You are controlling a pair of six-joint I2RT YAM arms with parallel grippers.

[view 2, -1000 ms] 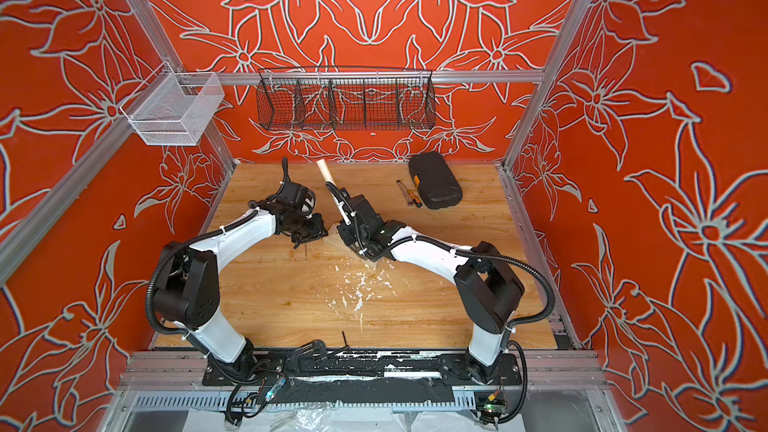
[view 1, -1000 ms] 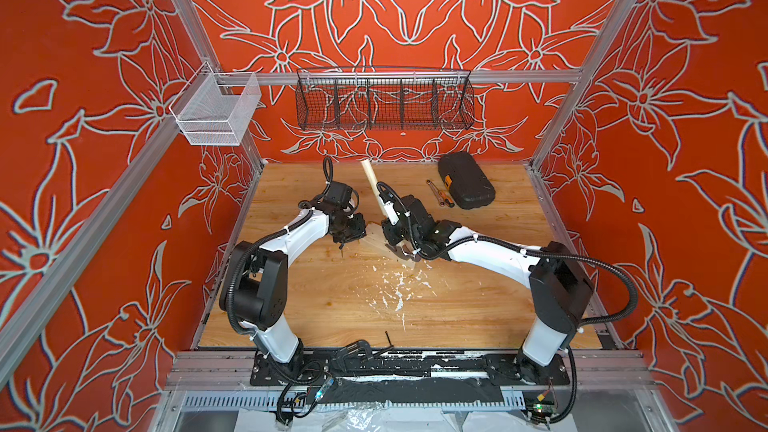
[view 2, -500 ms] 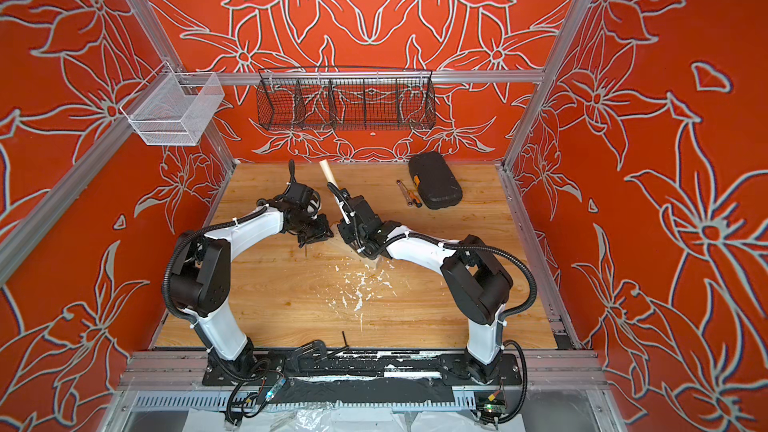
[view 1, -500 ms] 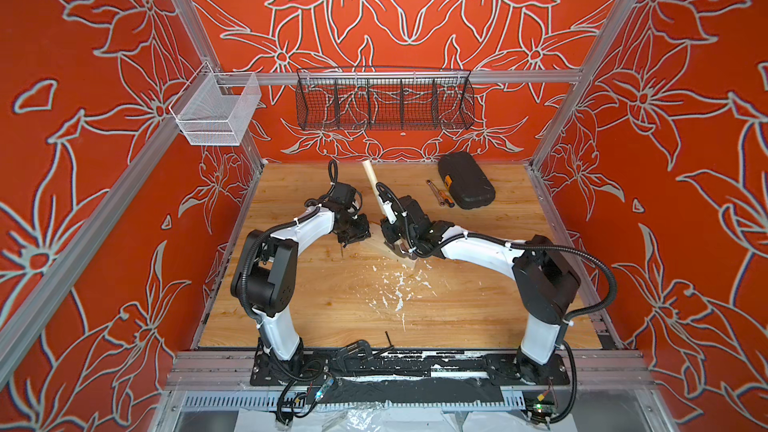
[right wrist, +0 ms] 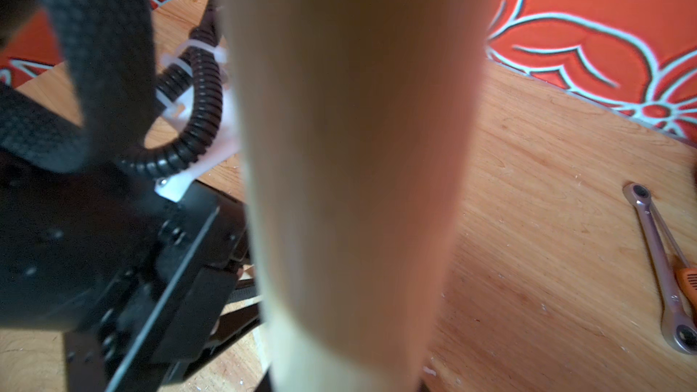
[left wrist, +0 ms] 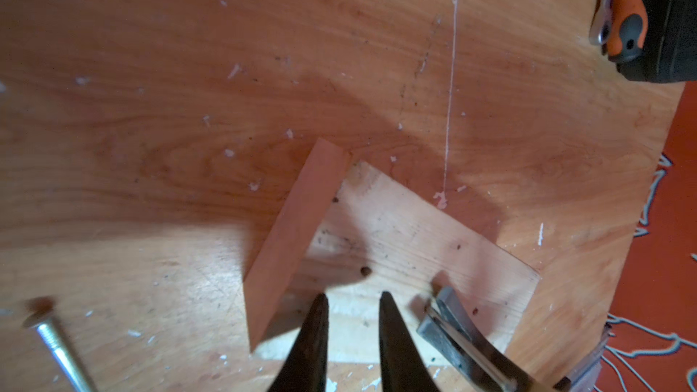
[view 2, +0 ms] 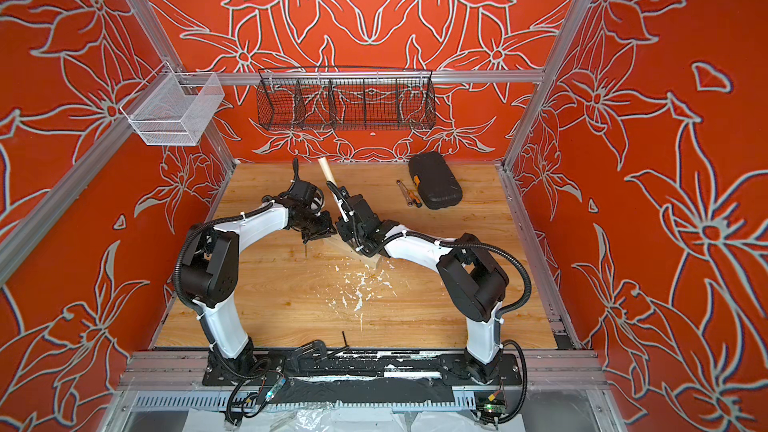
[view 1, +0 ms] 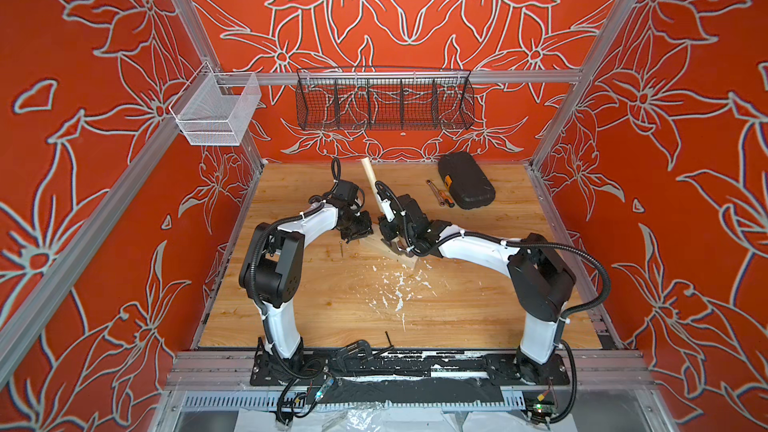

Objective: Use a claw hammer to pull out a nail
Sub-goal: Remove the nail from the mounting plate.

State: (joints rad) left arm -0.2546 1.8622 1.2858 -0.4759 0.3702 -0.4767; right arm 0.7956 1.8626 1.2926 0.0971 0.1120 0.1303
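Observation:
The claw hammer's pale wooden handle (view 1: 370, 178) (view 2: 326, 172) slants up toward the back wall and fills the right wrist view (right wrist: 350, 145). My right gripper (view 1: 389, 228) (view 2: 347, 229) is shut on the handle just above the head. The grey split claw (left wrist: 452, 326) rests on a pale wood block (left wrist: 396, 220) (view 1: 409, 261). My left gripper (left wrist: 352, 296) (view 1: 353, 234) is over the block's left end, jaws a little apart with nothing between them. A long nail (left wrist: 56, 337) (view 1: 341, 248) lies loose on the table beside the block. Whether a nail sits in the claw cannot be seen.
A black case (view 1: 465, 180) lies at the back right with a ratchet wrench (right wrist: 656, 258) and an orange-handled screwdriver (view 1: 446, 197) beside it. White chips (view 1: 395, 288) litter the table's middle. A black wire basket (view 1: 384, 99) and a white mesh basket (view 1: 216, 114) hang on the frame.
Both arms' elbows have shifted toward the back of the table. The grippers stay at the block and the hammer handle has hardly moved.

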